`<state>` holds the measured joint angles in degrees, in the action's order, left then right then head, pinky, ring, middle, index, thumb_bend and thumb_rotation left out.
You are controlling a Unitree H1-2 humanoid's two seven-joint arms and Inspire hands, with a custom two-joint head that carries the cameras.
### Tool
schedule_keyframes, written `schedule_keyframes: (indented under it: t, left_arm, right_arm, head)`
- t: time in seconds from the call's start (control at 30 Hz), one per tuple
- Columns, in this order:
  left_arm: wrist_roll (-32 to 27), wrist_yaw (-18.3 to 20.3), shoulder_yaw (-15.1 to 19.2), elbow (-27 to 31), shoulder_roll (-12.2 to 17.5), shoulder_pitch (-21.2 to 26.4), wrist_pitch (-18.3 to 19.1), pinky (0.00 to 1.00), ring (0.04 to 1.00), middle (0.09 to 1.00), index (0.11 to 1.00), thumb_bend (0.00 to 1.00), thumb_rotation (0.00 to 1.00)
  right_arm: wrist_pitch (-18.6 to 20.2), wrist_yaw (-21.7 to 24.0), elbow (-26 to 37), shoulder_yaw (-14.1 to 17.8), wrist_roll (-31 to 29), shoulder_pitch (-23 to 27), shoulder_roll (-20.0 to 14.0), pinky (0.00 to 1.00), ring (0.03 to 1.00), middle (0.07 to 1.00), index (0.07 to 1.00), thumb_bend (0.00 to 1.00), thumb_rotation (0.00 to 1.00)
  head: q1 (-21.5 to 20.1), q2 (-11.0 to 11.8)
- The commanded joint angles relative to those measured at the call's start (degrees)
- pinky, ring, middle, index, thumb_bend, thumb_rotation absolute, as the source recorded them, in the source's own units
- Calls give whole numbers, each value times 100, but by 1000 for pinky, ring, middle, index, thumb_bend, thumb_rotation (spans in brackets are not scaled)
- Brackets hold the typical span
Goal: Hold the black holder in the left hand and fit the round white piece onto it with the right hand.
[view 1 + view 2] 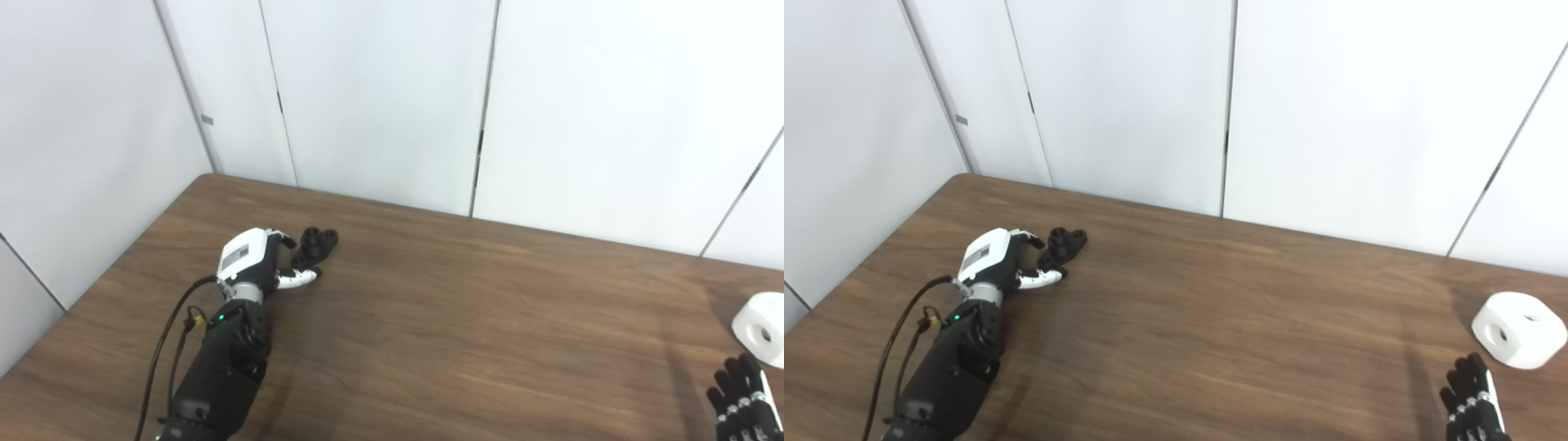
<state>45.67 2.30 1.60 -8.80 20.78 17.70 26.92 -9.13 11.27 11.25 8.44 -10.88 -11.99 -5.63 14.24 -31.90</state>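
While the black holder point(1062, 244) lies near the tabletop's far left corner, its long axis running toward the far right, the left hand point(998, 260) is open at it, not yet closed. The round white piece point(1519, 329) sits by the right edge, the right hand point(1473, 404) just nearer, fingers extended and empty. Bare brown wood point(1225, 306) spreads between them, white wall panels point(1127, 98) behind.

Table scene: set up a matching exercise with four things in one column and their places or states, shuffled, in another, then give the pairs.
Things:
1. black holder
2. round white piece
3. left robot hand
4. right robot hand

Places or states:
A. far right, lying alone
B. bottom right corner, holding nothing
C. far left, between fingers and thumb
D. open at the holder

Pairs: 1-C, 2-A, 3-D, 4-B
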Motion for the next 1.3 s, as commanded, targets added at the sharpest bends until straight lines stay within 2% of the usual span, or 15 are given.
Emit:
schedule_keyframes:
  t: [0.0, 0.33, 0.63, 0.8, 0.9, 1.03, 1.07, 1.13, 1.27]
  left_arm:
    - [-21, -88, 30, 36, 144, 252, -7, 896, 964, 914, 716, 763, 334]
    - [-110, -200, -26, -66, 152, 268, -11, 892, 947, 895, 674, 758, 331]
    - [-50, -183, 5, -198, 114, 341, -2, 888, 942, 890, 650, 731, 370]
    - [-37, -307, -30, -340, 87, 395, -4, 872, 932, 878, 625, 728, 321]
    - [-95, -573, -122, -510, 102, 421, -63, 862, 920, 862, 609, 733, 277]
    - [-139, -951, -240, -862, 119, 498, -186, 852, 893, 822, 561, 766, 148]
    - [-170, -1059, -247, -950, 104, 523, -214, 853, 889, 815, 526, 648, 108]
    - [-261, -1344, -245, -1139, 65, 568, -328, 844, 866, 783, 494, 550, 68]
    - [-392, -1759, -279, -1458, 34, 653, -502, 815, 831, 741, 484, 523, 46]
  right_arm:
    - [-53, 21, 13, -37, -47, -702, -54, 1000, 1000, 1000, 1000, 701, 1000]
    - [-69, 64, -4, -22, -116, -717, -67, 1000, 1000, 1000, 1000, 686, 1000]
    - [-166, 49, -47, 6, -86, -709, -61, 1000, 1000, 1000, 1000, 685, 1000]
    - [-200, 66, -53, 25, -115, -732, -71, 1000, 1000, 1000, 1000, 691, 1000]
    - [-194, 69, -36, 43, -152, -739, -68, 1000, 1000, 1000, 1000, 692, 1000]
    - [-192, 74, -22, 55, -143, -734, -79, 1000, 1000, 1000, 1000, 695, 1000]
    - [-179, 78, -14, 61, -173, -733, -74, 1000, 1000, 1000, 1000, 696, 1000]
    - [-149, 82, 11, 65, -183, -742, -82, 1000, 1000, 1000, 1000, 694, 1000]
    - [-174, 98, 35, 95, -243, -760, -92, 1000, 1000, 1000, 1000, 692, 1000]
  head:
    - [3, -8]
    - [-5, -22]
    - [-31, -24]
    - [-44, -31]
    - [-48, -33]
    - [-58, -29]
    - [-65, -32]
    - [-65, -32]
    - [-65, -32]
